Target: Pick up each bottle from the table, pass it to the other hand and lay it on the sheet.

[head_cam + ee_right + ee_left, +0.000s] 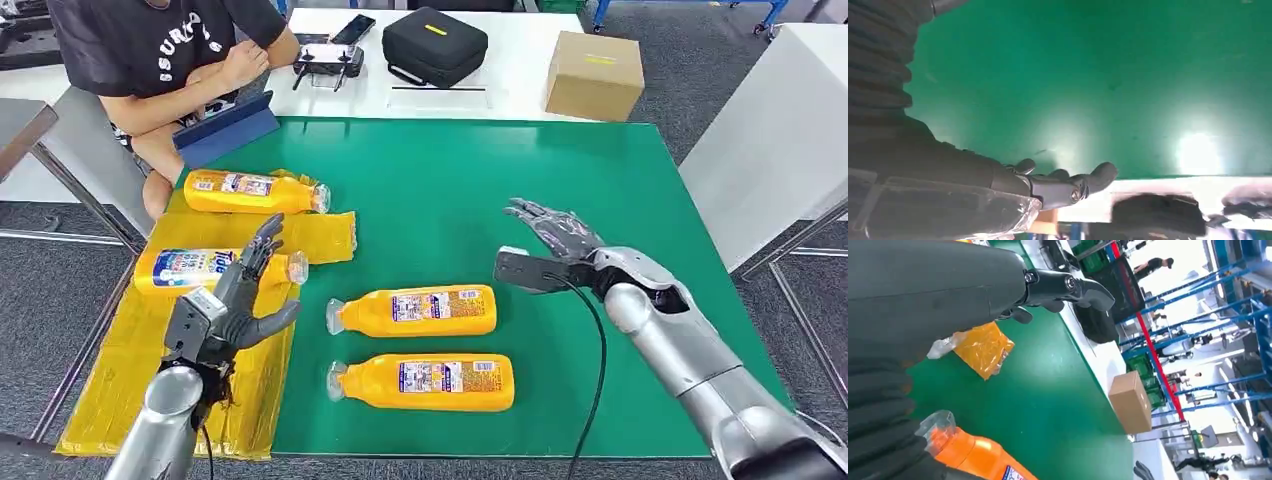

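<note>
Two orange bottles lie on the yellow sheet [130,370] at the left: one at the far end [255,192], another [185,268] just behind my left hand [235,305]. That hand hovers over the sheet, fingers spread, holding nothing. Two more orange bottles lie on the green mat, a nearer one [425,381] and a farther one [415,311], caps pointing left. My right hand [555,232] floats open above the mat, right of these bottles. A bottle's cap end [955,442] and the sheet's corner [983,347] appear in the left wrist view; the right wrist view shows my right hand [1063,182] over bare mat.
A person sits at the far left corner, arms resting near a blue tablet [228,128]. Beyond the mat's far edge on a white table stand a black case [433,45], a cardboard box [594,73] and a controller [328,62]. A white table [780,130] stands at the right.
</note>
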Action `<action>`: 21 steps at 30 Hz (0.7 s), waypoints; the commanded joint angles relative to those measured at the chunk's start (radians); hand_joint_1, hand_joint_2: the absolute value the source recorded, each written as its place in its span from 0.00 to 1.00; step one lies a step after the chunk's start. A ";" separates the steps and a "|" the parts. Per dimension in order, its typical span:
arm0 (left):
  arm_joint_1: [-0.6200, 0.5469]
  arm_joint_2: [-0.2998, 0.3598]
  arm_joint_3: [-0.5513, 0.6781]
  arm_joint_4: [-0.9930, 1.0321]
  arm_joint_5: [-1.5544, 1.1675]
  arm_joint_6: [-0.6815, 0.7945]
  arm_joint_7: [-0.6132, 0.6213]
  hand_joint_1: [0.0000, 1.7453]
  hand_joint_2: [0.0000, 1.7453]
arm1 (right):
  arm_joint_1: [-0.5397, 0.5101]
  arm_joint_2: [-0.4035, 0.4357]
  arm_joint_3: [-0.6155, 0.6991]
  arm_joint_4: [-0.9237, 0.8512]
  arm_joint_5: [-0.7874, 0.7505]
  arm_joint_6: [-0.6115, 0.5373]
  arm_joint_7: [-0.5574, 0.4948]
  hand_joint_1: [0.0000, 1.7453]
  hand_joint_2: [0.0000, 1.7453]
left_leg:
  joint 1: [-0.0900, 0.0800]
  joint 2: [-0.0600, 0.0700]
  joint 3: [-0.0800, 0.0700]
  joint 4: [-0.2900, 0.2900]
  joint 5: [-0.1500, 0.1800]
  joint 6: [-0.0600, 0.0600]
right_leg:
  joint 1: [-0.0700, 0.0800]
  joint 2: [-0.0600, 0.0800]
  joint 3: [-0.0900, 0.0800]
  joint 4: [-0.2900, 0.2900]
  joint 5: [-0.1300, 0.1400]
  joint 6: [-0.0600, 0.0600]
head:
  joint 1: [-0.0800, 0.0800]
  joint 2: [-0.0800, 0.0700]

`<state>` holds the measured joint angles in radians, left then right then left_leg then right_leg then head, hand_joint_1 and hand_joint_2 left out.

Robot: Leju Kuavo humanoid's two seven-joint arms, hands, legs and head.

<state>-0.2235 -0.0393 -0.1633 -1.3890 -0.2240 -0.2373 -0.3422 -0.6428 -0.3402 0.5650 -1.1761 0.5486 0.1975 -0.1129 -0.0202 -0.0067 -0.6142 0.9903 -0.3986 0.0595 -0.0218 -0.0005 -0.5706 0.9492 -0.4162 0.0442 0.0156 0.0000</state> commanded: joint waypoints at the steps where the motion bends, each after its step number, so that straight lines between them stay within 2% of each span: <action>1: -0.018 0.009 0.003 0.033 0.005 0.005 0.009 0.00 1.00 | -0.010 0.054 0.062 0.024 -0.002 -0.027 0.000 0.00 1.00 | 0.001 0.002 0.005 0.000 -0.002 -0.005 | 0.001 0.002 0.005 -0.001 -0.001 -0.003 | 0.000 0.000; 3: -0.017 0.009 0.004 0.031 0.007 0.008 0.010 0.00 1.00 | -0.007 0.051 0.058 0.017 0.004 -0.037 -0.005 0.00 1.00 | 0.001 0.002 0.005 0.000 -0.002 -0.005 | 0.001 0.001 0.005 0.000 -0.002 -0.003 | 0.000 0.000; 9: -0.006 0.002 0.019 0.003 0.017 0.035 0.037 0.00 1.00 | 0.049 0.130 0.111 -0.031 0.088 -0.113 0.003 0.00 1.00 | 0.001 0.003 0.005 -0.001 -0.002 -0.004 | 0.001 0.003 0.004 -0.001 -0.001 -0.003 | 0.000 0.000; 13: 0.010 0.001 0.024 -0.015 0.017 0.040 0.047 0.00 1.00 | 0.060 0.134 0.135 -0.034 0.098 -0.115 0.008 0.00 1.00 | 0.002 0.004 0.006 0.000 -0.003 -0.005 | 0.001 0.003 0.005 -0.001 -0.002 -0.003 | 0.000 0.000; 21: 0.014 -0.007 0.040 -0.021 0.025 0.047 0.059 0.00 1.00 | 0.002 0.177 0.193 0.071 0.129 -0.121 0.028 0.00 1.00 | 0.001 0.003 0.003 0.000 -0.002 -0.003 | 0.001 0.003 0.003 0.000 -0.001 -0.002 | 0.000 0.000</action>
<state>-0.2062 -0.0423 -0.1591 -1.4134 -0.2079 -0.1900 -0.2937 -0.5682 -0.2147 0.6535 -1.2196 0.6493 0.0874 -0.1049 -0.0199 -0.0066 -0.6142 0.9901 -0.3986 0.0595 -0.0219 -0.0005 -0.5706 0.9493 -0.4163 0.0442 0.0156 0.0000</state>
